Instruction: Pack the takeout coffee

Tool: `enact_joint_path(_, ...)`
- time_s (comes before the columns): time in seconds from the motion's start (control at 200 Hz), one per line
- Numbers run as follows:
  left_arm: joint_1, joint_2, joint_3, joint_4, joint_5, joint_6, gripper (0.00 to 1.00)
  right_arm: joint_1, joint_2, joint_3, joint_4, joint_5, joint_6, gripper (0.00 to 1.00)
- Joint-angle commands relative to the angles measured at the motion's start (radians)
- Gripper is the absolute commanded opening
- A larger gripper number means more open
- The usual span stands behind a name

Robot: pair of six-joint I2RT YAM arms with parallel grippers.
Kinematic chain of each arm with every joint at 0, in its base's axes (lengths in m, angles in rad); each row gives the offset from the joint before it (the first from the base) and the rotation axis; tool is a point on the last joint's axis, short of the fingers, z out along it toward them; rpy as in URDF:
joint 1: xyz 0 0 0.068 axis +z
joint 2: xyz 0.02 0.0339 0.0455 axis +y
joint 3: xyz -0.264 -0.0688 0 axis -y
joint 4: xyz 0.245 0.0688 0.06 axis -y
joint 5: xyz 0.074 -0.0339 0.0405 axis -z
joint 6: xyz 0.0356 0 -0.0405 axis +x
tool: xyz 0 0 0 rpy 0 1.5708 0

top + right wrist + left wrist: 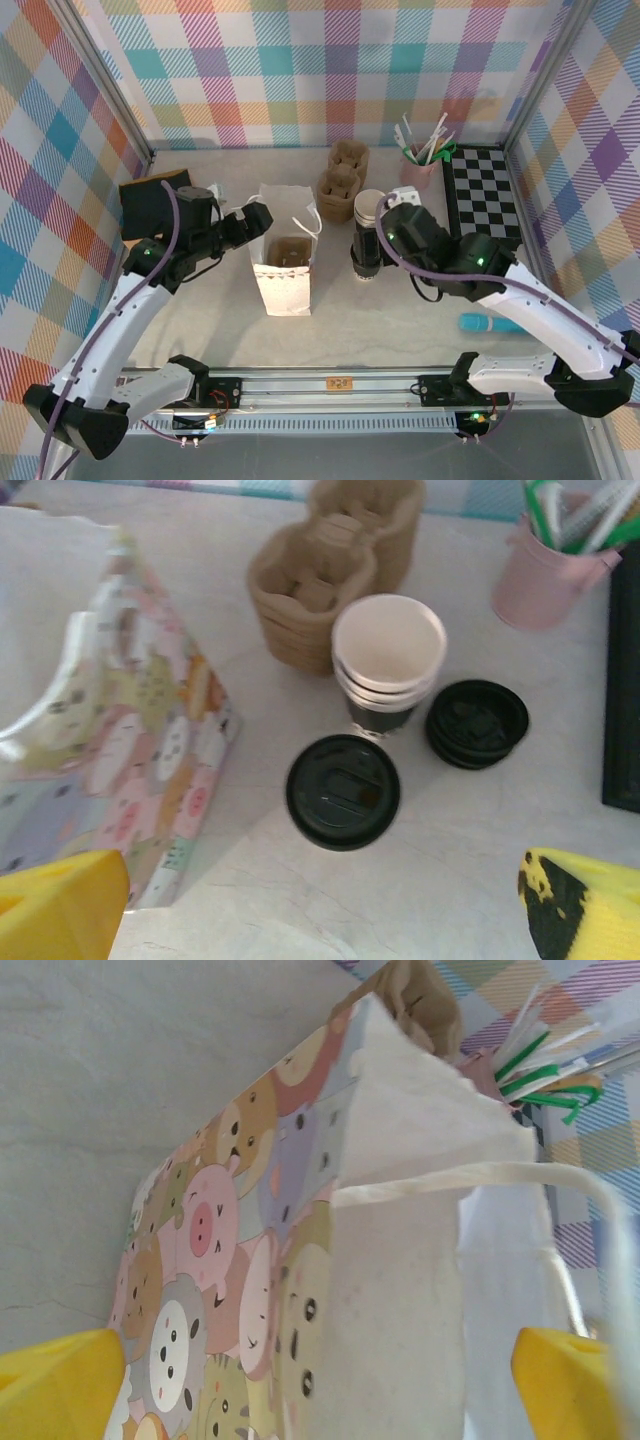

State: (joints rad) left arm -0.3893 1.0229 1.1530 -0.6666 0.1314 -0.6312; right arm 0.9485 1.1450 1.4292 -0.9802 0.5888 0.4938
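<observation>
The takeout coffee (343, 791) stands upright on the table, seen from above as a round black lid; it also appears as a dark cup (364, 268) right of the bag. My right gripper (320, 915) hangs open above and just short of it, touching nothing. The paper bag (283, 280), white inside with cartoon animals outside (230, 1260), stands open at the table's middle, something brown in its bottom. My left gripper (320, 1385) is open, with the bag's left wall and string handle between its spread yellow fingers (60, 1385).
A stack of lidless white cups (388, 650) and a pile of loose black lids (476, 723) stand just beyond the coffee. Brown pulp carriers (343, 175), a pink pail of stirrers (420, 168), a checkerboard (485, 190), a teal object (490, 322) and a black block (150, 205) ring the area.
</observation>
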Motion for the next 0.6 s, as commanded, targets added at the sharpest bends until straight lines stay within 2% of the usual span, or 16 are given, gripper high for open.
enact_joint_path(0.0,-0.008,-0.036,0.051,-0.046,0.004,0.042,1.00,-0.072,0.016,0.014,-0.068,-0.102,0.018,0.99)
enact_joint_path(0.09,-0.008,-0.068,0.056,-0.041,-0.009,0.076,1.00,-0.135,0.042,-0.001,-0.069,-0.171,-0.003,0.99)
enact_joint_path(0.22,-0.008,-0.094,0.052,-0.036,-0.014,0.132,1.00,-0.239,0.075,-0.062,-0.001,-0.344,-0.047,1.00)
enact_joint_path(0.32,-0.008,-0.096,0.030,-0.012,-0.019,0.157,1.00,-0.280,0.128,-0.054,0.014,-0.374,-0.088,0.99)
enact_joint_path(0.465,-0.008,-0.088,0.045,-0.015,-0.021,0.203,1.00,-0.286,0.193,0.020,-0.004,-0.379,-0.118,0.99)
enact_joint_path(0.595,-0.008,-0.057,0.144,-0.123,-0.042,0.205,1.00,-0.290,0.261,0.103,-0.057,-0.386,-0.136,1.00)
